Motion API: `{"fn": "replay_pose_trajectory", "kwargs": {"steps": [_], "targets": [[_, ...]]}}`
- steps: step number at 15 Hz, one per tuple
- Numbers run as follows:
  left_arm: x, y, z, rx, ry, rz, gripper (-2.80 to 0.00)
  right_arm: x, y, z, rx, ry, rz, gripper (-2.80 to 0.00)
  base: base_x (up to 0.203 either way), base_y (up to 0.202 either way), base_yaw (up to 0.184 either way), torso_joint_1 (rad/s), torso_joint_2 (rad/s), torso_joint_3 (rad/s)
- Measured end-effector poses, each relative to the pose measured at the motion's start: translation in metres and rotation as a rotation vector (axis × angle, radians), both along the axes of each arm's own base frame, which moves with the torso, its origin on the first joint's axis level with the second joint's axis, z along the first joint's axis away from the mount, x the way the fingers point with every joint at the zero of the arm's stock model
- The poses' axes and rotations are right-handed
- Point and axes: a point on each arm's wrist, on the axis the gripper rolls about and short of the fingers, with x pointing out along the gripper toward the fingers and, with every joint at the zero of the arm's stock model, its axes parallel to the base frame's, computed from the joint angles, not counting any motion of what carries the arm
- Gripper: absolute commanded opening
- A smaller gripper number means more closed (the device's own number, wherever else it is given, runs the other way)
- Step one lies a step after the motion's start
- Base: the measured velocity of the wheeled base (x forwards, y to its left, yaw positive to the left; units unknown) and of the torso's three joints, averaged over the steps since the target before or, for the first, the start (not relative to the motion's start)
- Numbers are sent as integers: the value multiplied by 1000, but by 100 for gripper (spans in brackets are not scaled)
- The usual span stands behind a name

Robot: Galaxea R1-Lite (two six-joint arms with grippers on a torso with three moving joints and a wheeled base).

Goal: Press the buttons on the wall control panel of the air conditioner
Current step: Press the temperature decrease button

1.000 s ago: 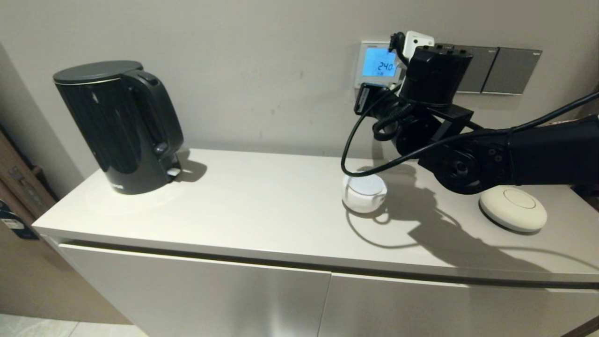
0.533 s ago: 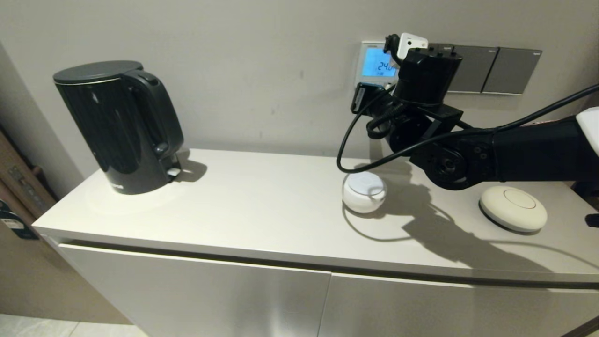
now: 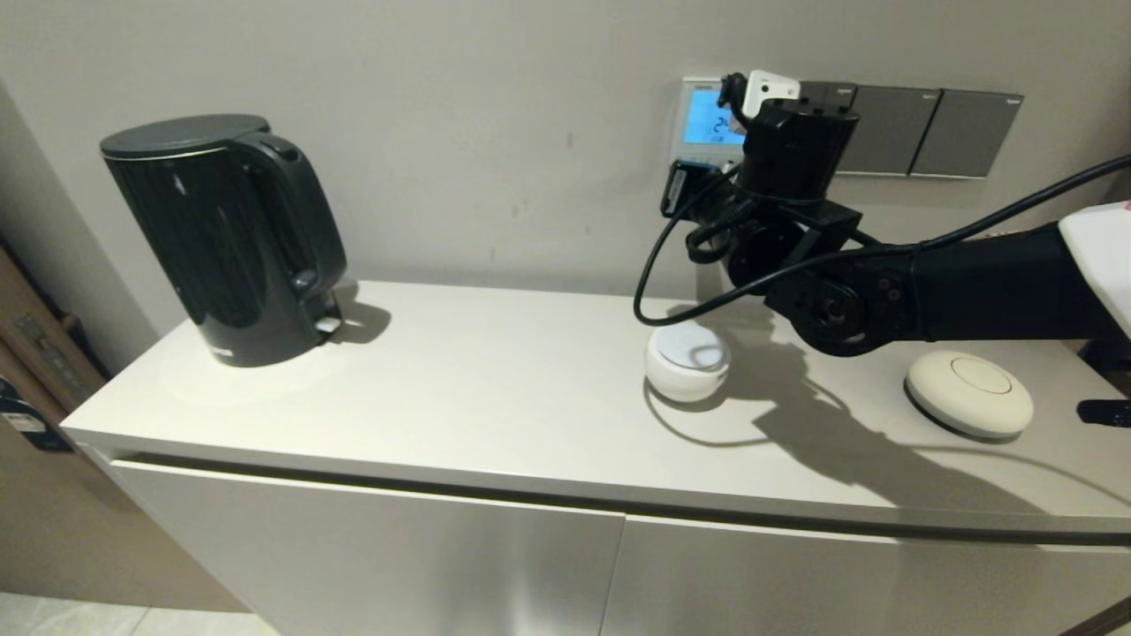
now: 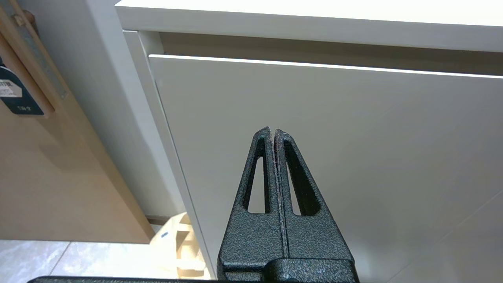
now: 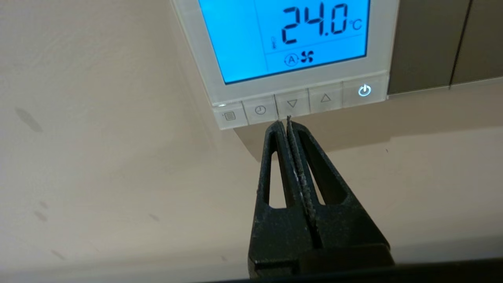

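Observation:
The air conditioner's wall control panel (image 3: 702, 119) is a silver-white square on the wall with a glowing blue screen reading 24.0 °C in the right wrist view (image 5: 290, 39). Its row of silver-grey buttons (image 5: 292, 104) runs along the lower edge. My right gripper (image 5: 283, 121) is shut and empty, its tips right at the lower edge of the down-arrow key; touch cannot be told. In the head view the right wrist hides the panel's right side and the fingers. My left gripper (image 4: 273, 131) is shut and empty, parked low in front of the cabinet door.
Dark grey switch plates (image 3: 928, 131) sit right of the panel. On the white cabinet top (image 3: 486, 389) stand a black kettle (image 3: 225, 234), a small white round device (image 3: 687, 360), and a cream disc (image 3: 969, 393).
My right arm has moved left and toward the wall, covering more of the panel's screen in the head view. The left arm has not moved.

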Motion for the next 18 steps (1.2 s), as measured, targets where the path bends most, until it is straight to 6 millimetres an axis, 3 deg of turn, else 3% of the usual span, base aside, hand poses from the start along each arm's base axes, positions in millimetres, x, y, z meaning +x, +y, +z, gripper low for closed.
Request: {"fn": "replay_pose_trajectory", "kwargs": {"steps": [18], "targets": [[0, 0, 0, 0, 0, 1, -280, 14, -10, -1, 4, -8, -35, -280, 0, 0, 0, 0, 0, 0]]}}
